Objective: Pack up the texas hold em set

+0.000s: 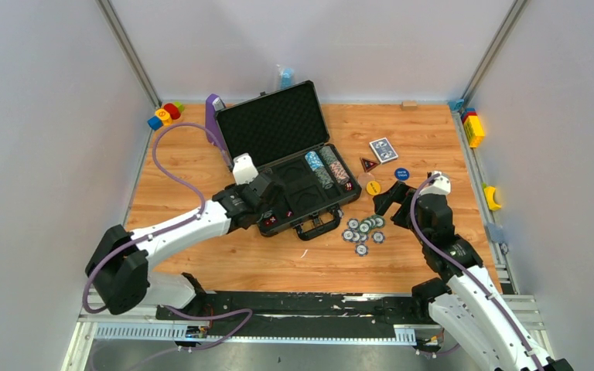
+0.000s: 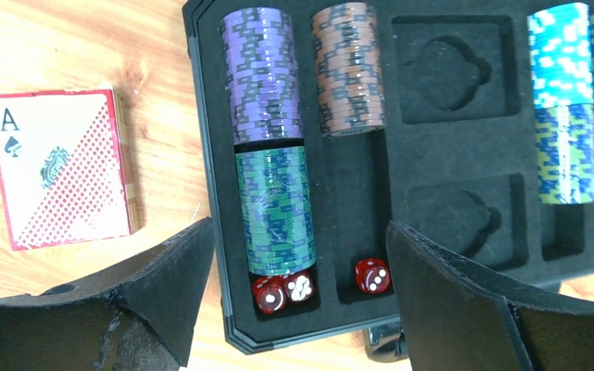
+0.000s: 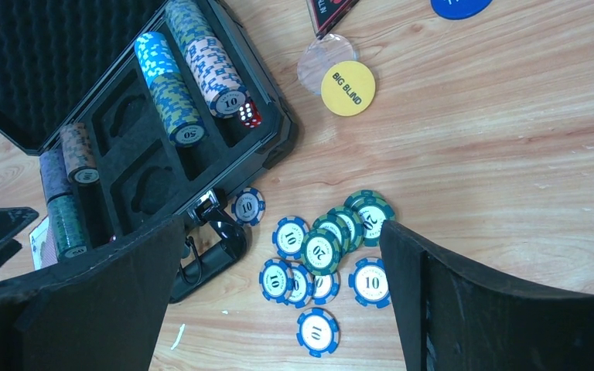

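The dark grey briefcase [image 1: 271, 124] lies open mid-table, lid up, with its black foam tray [image 2: 441, 154] showing. Its slots hold purple [image 2: 261, 73], brown [image 2: 348, 66] and green [image 2: 273, 209] chip stacks and red dice [image 2: 373, 276]. My left gripper [image 2: 298, 255] hangs open over the tray's near left corner, holding nothing. A red card deck [image 2: 62, 166] lies on the wood beside the case. Loose blue and green chips [image 3: 325, 259] lie right of the handle, below my open, empty right gripper [image 3: 282, 232]. A yellow big blind button [image 3: 348, 87] and a blue deck [image 1: 383, 148] lie beyond.
A purple stand [image 1: 215, 116] leans behind the case's left side. Coloured toy blocks sit at the back left corner [image 1: 165, 114] and along the right rail [image 1: 473, 127]. A blue round button [image 1: 401, 174] and a dark triangular piece [image 1: 367, 164] lie right of the case.
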### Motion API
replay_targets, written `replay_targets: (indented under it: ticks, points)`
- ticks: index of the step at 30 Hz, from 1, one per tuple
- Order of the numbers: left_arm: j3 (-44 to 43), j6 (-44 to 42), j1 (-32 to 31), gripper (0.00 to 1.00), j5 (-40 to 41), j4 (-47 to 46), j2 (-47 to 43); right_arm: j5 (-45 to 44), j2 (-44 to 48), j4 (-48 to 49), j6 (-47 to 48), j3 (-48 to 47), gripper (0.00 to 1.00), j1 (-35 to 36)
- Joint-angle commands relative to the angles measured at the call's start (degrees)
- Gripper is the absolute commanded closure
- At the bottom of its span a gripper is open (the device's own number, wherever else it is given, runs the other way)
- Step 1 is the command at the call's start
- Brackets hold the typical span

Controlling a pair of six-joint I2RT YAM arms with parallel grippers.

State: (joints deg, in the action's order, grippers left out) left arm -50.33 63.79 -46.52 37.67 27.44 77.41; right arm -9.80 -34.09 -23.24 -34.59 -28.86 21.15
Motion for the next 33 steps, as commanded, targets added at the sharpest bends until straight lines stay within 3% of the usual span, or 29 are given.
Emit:
replay_targets:
  ticks: [1,7,12,21,33]
  points:
    - [-0.9,-10.6,0.6,0.14,-4.2,-2.5,-5.2,1.3,-0.1,2.3,0.5,0.3,0.0,0.1]
    - [2.0,-22.1,0.6,0.34,-14.7,-3.7,-10.0,1.5,-0.3,2.3,0.4,0.4,0.0,0.0]
    - [3.6,-28.6,0.6,0.45,-22.9,-3.5,-12.6,1.5,-1.0,2.7,-0.7,0.6,0.0,0.0]
    - [2.5,-34.3,0.6,0.48,-28.3,-3.5,-6.4,0.8,-1.4,3.0,-2.2,0.8,0.0,0.1]
    - [1.5,-32.0,1.4,0.49,-20.0,-5.6,-0.7,-0.1,-1.8,3.1,-2.4,1.0,0.0,0.1]
